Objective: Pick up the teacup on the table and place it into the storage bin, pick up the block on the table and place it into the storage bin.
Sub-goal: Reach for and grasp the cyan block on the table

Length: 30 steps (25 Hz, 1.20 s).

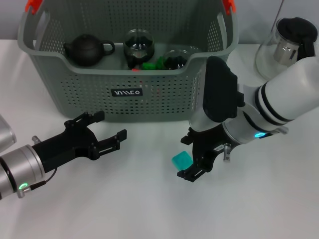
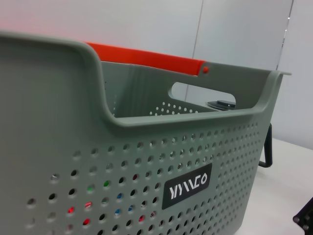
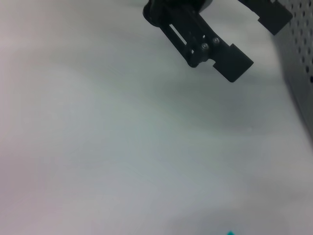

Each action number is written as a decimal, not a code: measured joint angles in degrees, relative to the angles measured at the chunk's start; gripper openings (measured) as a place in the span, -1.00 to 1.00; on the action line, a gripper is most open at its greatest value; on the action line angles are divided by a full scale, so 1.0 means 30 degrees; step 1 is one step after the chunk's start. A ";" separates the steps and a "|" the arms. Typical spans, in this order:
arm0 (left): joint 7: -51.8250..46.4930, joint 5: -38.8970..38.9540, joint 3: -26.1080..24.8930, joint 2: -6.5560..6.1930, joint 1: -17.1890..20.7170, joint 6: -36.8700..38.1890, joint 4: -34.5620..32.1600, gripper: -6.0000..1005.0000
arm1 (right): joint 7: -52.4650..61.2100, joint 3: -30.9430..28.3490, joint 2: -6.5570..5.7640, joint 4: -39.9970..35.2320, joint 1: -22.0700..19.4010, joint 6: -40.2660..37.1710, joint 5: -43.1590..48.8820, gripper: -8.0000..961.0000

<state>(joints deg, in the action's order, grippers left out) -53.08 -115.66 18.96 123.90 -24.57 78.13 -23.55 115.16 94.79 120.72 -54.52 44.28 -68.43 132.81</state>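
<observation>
A small teal block point(image 1: 182, 160) lies on the white table in front of the storage bin point(image 1: 124, 82). My right gripper point(image 1: 189, 158) is open and down at the table, one finger on each side of the block. A corner of the block point(image 3: 230, 233) shows in the right wrist view. My left gripper point(image 1: 110, 124) is open and empty, low over the table before the bin's left half. Two glass cups point(image 1: 138, 46) point(image 1: 175, 58) sit inside the bin; I cannot tell which is the teacup. No teacup stands on the table.
The bin also holds a dark teapot point(image 1: 88, 49) and green pieces point(image 1: 149, 64). A glass pitcher point(image 1: 286, 42) with a black handle stands at the back right. The bin wall point(image 2: 146, 161) is close to the left wrist. The left gripper point(image 3: 254, 41) shows in the right wrist view.
</observation>
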 joint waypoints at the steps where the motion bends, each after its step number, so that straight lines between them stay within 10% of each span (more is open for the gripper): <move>1: 0.0000 0.0001 0.0006 0.0000 0.0006 -0.0001 0.0000 0.71 | 0.0063 0.0110 0.0012 0.0159 0.0068 0.0180 -0.0015 0.90; 30: 0.0000 -0.0092 -0.0023 0.0011 0.0141 -0.0219 0.0222 0.71 | 0.1503 0.1393 0.0072 0.2325 0.0933 0.2040 -0.0194 0.90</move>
<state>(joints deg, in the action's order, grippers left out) -53.08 -115.94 18.89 123.93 -24.15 77.47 -22.89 119.67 98.96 120.94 -47.54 47.08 -62.31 132.23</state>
